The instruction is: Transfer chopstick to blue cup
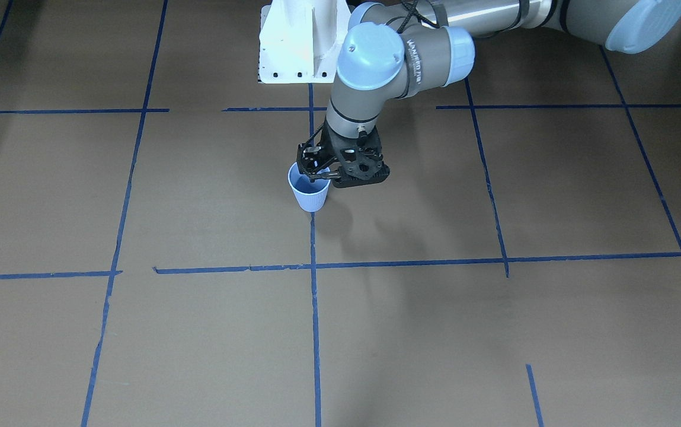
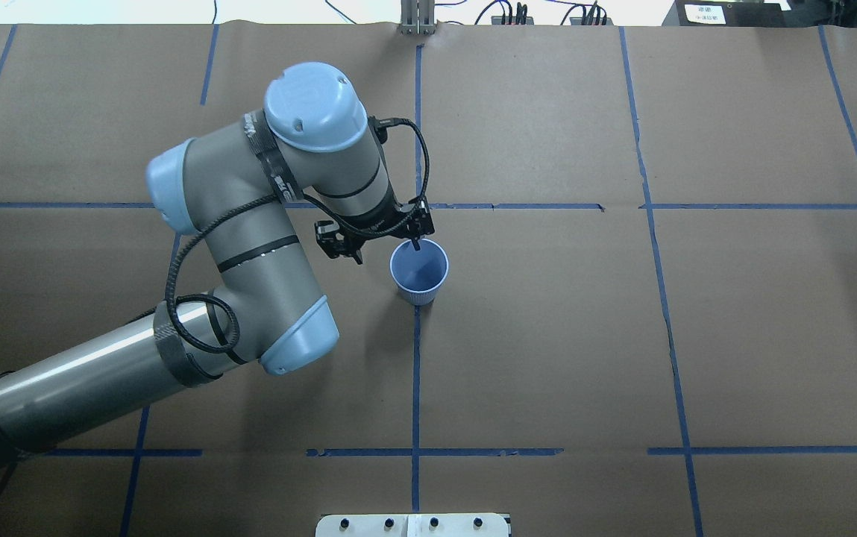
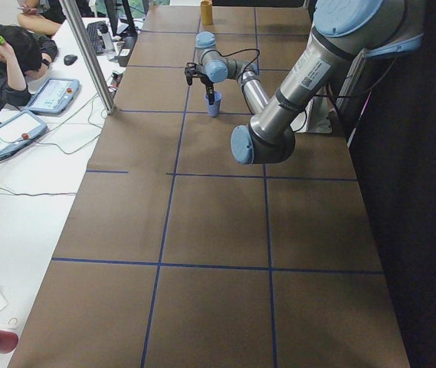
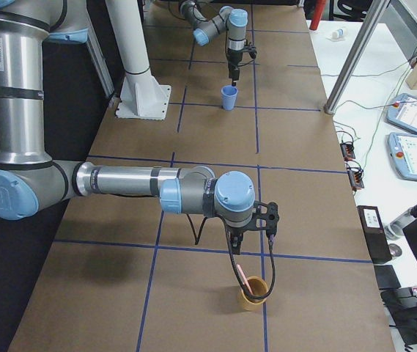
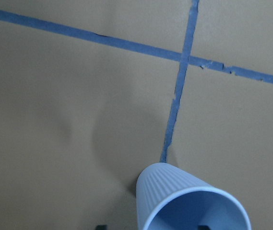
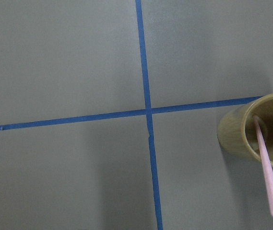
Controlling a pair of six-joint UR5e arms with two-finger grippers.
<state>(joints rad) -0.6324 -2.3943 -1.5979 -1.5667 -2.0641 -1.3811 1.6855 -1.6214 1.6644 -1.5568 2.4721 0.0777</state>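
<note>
The blue cup stands upright on the brown table at a blue tape line; it also shows in the overhead view and the left wrist view. My left gripper hangs over the cup's rim, open and empty, one finger over the cup's mouth and the other outside it. The pink chopstick leans in a yellow-brown cup at the table's far end; the right wrist view shows both. My right gripper hangs above that cup; it is open.
The white robot base mount stands at the table's edge behind the blue cup. Blue tape lines cross the brown table. A side table with tablets and a seated person runs along the far side.
</note>
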